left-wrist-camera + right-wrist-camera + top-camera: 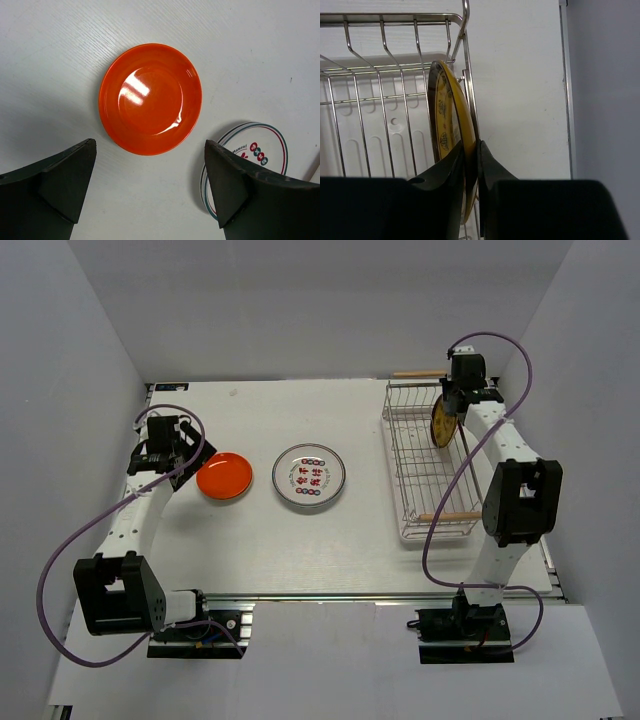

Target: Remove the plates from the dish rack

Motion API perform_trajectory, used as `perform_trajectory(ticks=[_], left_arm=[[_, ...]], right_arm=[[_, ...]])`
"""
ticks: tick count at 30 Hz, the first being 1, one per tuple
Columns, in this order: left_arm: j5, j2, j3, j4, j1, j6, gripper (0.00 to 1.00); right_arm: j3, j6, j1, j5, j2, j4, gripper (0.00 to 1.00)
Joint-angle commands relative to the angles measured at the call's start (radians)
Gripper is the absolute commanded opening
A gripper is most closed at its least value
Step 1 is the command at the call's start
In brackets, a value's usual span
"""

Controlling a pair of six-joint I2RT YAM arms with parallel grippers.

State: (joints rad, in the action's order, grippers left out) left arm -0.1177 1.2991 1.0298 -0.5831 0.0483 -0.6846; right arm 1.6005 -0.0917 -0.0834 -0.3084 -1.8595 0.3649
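While the yellow-brown plate (445,115) stood on edge inside the dish rack (395,17), the right hand (471,150) had its two fingers pinched onto the part of the rim nearest it, one finger on each face. Stiff and glazed, the plate looked slick, fairly light and breakable, so a firm hold deep on the rim and a straight lift clear of the wires seemed wise. The left hand (149,150) hung wide open and empty, with the red-orange plate (150,97) flat on the worktop (50,40) just beneath it.
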Motion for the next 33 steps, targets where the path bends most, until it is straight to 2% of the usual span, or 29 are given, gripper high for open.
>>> perform_trajectory(ticks=[1,6,8,16,19,20,25,29,33], left_arm=[[0.033,-0.032,0.049,0.008,-0.004,0.017,0.98],[0.110,-0.073,0.053,0.029,-0.004,0.043,0.98],[0.214,-0.092,0.044,0.052,0.007,0.059,0.98],[0.443,-0.199,0.006,0.166,0.007,0.105,0.98],[0.567,-0.205,-0.007,0.215,-0.004,0.115,0.98],[0.601,-0.201,-0.011,0.227,-0.004,0.118,0.98],[0.785,-0.176,-0.019,0.264,-0.013,0.118,0.98],[0.832,-0.181,-0.051,0.318,-0.057,0.105,0.98],[0.877,-0.132,-0.063,0.332,-0.117,0.111,0.98]], right_arm=[[0.070,0.004,0.004,-0.037,0.037,0.009,0.09],[0.102,-0.023,0.002,-0.023,0.127,0.028,0.02],[0.098,-0.014,0.002,-0.020,0.166,0.042,0.02],[-0.002,0.070,0.001,0.087,0.399,0.126,0.00],[-0.077,0.148,-0.004,0.234,0.477,0.143,0.00],[-0.100,0.161,-0.007,0.378,0.497,0.123,0.00],[-0.253,0.309,-0.024,0.775,0.583,0.002,0.00],[-0.399,0.398,-0.077,0.923,0.571,-0.098,0.00],[-0.436,0.467,-0.151,1.054,0.501,-0.217,0.00]])
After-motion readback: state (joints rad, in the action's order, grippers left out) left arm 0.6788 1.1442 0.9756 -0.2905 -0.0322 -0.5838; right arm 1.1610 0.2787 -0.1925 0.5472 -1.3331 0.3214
